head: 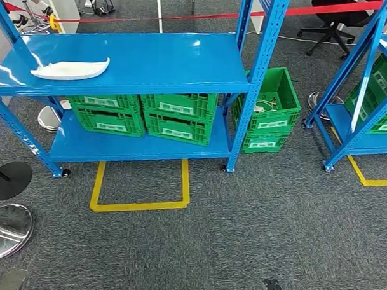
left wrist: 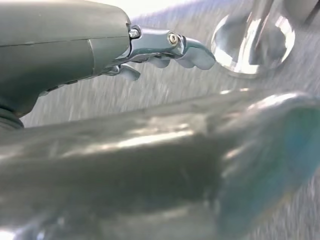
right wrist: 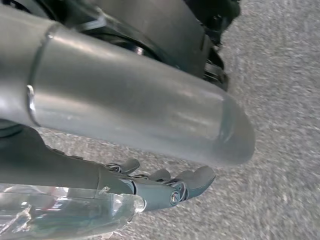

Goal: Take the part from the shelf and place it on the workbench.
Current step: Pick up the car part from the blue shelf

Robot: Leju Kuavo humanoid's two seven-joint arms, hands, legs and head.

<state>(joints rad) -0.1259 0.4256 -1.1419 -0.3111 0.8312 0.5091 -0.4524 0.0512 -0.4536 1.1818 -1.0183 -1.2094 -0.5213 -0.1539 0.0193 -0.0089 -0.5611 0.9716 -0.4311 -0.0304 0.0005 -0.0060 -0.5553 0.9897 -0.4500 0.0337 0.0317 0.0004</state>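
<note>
On the blue shelf (head: 137,57), white part (head: 71,69), well apart from both hands' empty, loosely extended fingers (left wrist: 188,50).

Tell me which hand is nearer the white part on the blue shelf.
Left, likely. The white part lies on the shelf's left end; the left hand hangs on that side, the right hand on the other, both low, touching nothing.

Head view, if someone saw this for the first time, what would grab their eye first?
Most likely the blue shelf, which spans most of the head view, with a long white part lying alone on its top level toward the left end. Next come the green crates lined up on the lower level, and another green crate on the carpet beside the shelf's right post. A yellow tape outline marks the floor in front.
</note>
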